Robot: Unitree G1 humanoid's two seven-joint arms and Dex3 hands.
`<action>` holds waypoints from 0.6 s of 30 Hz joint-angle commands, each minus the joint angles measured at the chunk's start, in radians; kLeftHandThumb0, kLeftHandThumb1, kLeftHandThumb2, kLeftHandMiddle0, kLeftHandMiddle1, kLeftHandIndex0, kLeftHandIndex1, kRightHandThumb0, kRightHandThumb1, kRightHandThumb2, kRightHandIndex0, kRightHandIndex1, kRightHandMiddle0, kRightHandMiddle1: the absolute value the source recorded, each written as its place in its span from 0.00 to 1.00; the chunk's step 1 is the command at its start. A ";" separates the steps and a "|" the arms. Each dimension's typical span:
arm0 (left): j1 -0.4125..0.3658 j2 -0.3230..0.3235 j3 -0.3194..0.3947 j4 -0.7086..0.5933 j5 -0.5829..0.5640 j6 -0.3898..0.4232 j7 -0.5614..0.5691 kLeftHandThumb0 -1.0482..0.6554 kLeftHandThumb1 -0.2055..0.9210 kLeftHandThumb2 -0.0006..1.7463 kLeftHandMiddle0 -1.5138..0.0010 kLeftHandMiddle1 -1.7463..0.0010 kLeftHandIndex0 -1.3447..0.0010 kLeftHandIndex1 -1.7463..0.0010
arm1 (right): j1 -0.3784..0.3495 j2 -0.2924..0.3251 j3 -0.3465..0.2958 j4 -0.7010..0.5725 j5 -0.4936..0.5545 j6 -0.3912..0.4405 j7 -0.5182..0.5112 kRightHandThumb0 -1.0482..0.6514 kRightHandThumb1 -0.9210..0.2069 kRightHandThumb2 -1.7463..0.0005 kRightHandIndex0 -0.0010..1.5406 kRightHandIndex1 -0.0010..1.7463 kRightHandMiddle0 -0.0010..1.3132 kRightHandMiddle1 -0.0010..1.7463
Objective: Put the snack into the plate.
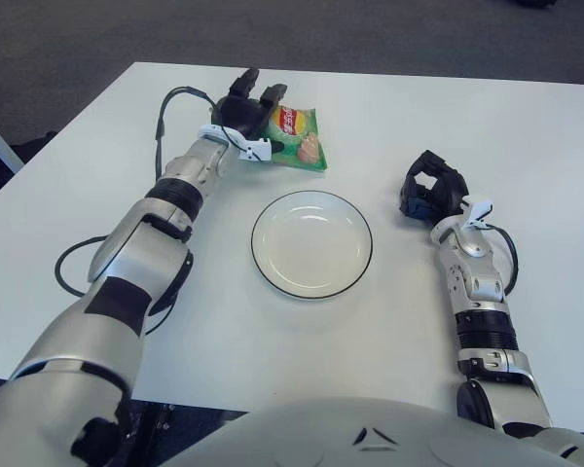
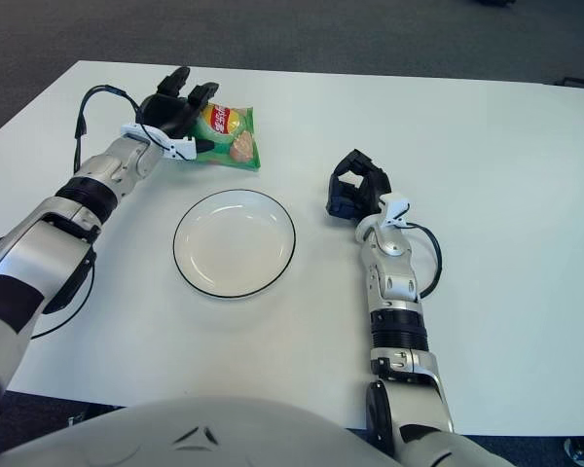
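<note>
beyond the plate [image 1: 311, 243], toward the table's far-left side, lies a green snack bag [image 1: 297, 139], flat on the white table [image 1: 526, 146] and apart from the plate's dark rim. the left hand [image 1: 245, 115] covers the bag's left edge, its dark fingers [image 1: 273, 95] extended and slightly spread over the bag; whether they pinch it cannot be told. right of the plate, the right hand [image 1: 430, 189] shows above the tabletop, fingers curled inward, holding nothing.
</note>
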State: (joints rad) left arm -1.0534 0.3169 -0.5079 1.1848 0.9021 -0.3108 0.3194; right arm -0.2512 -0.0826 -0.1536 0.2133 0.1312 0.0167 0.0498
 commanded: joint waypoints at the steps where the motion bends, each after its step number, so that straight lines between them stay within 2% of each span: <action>1: -0.024 -0.005 -0.002 0.038 -0.032 -0.008 -0.012 0.02 1.00 0.46 1.00 1.00 1.00 0.79 | 0.109 0.029 0.003 0.070 -0.003 0.025 -0.011 0.32 0.58 0.21 0.84 1.00 0.50 1.00; 18: -0.019 -0.054 -0.019 0.111 -0.093 0.006 -0.015 0.03 1.00 0.45 0.99 1.00 1.00 0.74 | 0.135 0.027 0.016 0.039 0.006 0.026 0.010 0.33 0.56 0.22 0.82 1.00 0.49 1.00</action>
State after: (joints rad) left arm -1.0612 0.2698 -0.5177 1.2808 0.8192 -0.3099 0.3166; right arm -0.2446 -0.0802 -0.1439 0.1986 0.1317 0.0184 0.0528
